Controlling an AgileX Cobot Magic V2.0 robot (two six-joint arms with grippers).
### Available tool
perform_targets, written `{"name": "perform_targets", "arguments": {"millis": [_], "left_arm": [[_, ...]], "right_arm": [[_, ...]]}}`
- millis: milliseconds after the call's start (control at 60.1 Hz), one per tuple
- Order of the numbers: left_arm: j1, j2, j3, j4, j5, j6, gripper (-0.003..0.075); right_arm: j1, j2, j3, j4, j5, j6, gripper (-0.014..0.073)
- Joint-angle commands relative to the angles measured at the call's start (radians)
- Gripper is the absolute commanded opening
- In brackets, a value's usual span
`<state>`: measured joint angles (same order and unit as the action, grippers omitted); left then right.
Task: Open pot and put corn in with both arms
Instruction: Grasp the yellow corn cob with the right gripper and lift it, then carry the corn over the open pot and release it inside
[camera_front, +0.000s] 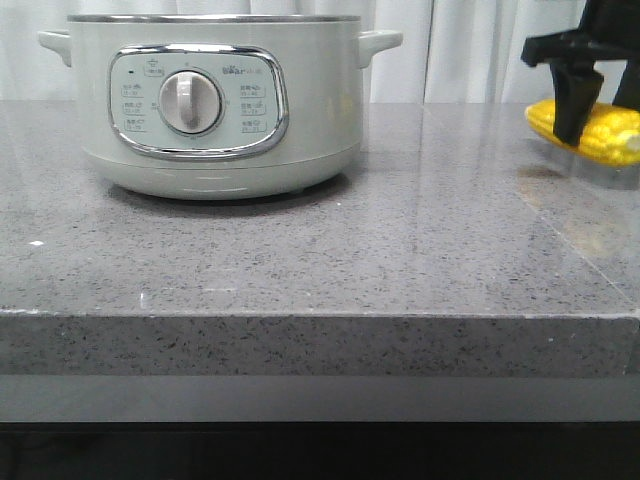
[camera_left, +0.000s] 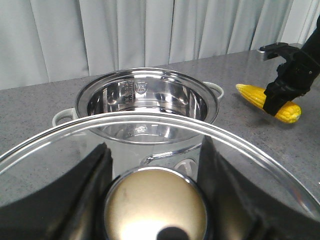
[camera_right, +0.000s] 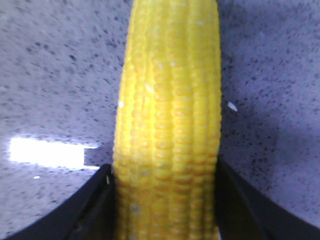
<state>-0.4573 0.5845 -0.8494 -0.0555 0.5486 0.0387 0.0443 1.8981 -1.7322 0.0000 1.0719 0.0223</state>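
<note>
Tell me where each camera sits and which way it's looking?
Front: low before the table, facing the pot; the right gripper shows.
Left wrist: on the left arm, looking over the held lid into the pot; dark fingers show.
Right wrist: just above the corn, between its fingers.
All three show the corn.

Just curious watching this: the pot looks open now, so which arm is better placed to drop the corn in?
The right. Its claw already grips the corn just off the table, while the left claw is busy holding the lid above the pot.

The right end effector is matte black with angular, tapering fingers.
</note>
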Motion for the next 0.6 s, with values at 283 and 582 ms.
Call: {"name": "perform_targets", "arguments": {"millis": [283,582], "left_arm": [[-0.001,-0.005,-0.040,-0.010,-0.149,-0.008,0.0186],[-0.001,-0.005,-0.040,-0.010,-0.149,-0.008,0.0186]], "right_arm": [[0.068,-0.246,-0.145,0.142,-0.003,-0.087,0.0278],[0.176,-0.319,-0.213,0.240,-0.011,-0.189,0.0278]]}}
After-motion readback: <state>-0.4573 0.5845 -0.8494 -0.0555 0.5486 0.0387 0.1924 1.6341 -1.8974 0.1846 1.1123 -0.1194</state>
